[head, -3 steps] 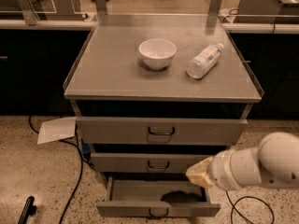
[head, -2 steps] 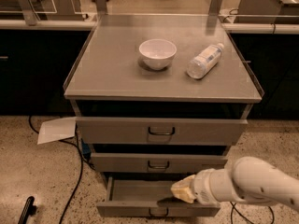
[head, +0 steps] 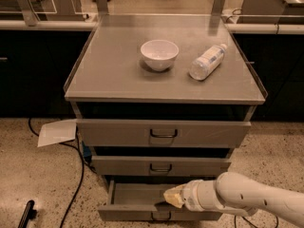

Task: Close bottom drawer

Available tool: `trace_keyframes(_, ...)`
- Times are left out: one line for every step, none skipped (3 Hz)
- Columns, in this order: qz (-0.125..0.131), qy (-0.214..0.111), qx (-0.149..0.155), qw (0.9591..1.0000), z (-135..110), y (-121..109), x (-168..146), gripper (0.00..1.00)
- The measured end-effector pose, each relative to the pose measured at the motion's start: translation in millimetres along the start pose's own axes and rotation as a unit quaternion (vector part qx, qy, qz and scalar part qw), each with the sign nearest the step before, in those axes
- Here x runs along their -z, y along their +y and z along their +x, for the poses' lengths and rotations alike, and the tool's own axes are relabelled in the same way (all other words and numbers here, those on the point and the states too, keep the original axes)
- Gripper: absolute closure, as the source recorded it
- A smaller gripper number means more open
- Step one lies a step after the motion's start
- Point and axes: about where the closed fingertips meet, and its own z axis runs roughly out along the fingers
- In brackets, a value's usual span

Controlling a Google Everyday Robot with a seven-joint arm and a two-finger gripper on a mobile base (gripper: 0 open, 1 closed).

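Note:
The bottom drawer (head: 137,212) is a slim grey metal drawer pulled out from the cabinet base, with a small dark loop handle (head: 161,216) at its centre. Its inside shows as a shallow grey tray. My gripper (head: 172,196) comes in from the right on a white arm (head: 256,202). Its yellowish tip hovers over the drawer's right half, just behind the front panel. I cannot tell whether it touches the drawer.
Above are the mid-sized drawer (head: 161,166) and the tallest drawer (head: 163,133), both slightly out. On the cabinet top (head: 109,75) stand a white bowl (head: 159,54) and a lying plastic bottle (head: 207,61). A paper sheet (head: 57,132) and cables (head: 76,184) lie on the floor left.
My arm has moved left and down across the front of the cabinet, bringing the gripper from beside the middle drawer to over the open bottom drawer. The drawer has not visibly moved.

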Motion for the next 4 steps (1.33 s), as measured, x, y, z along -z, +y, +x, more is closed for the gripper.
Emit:
trace_keyframes(-0.001, -0.001, -0.008, 1.0000, 9, 2, -7, 1.00)
trace_keyframes(0.008, -0.004, -0.076, 0.9971, 49, -16, -35, 1.00)
trace_keyframes(0.016, 0.004, -0.142, 0.9898, 100, -36, -75, 1.00)
trace_keyframes(0.027, -0.004, -0.182, 0.9829, 136, -58, -106, 1.00)
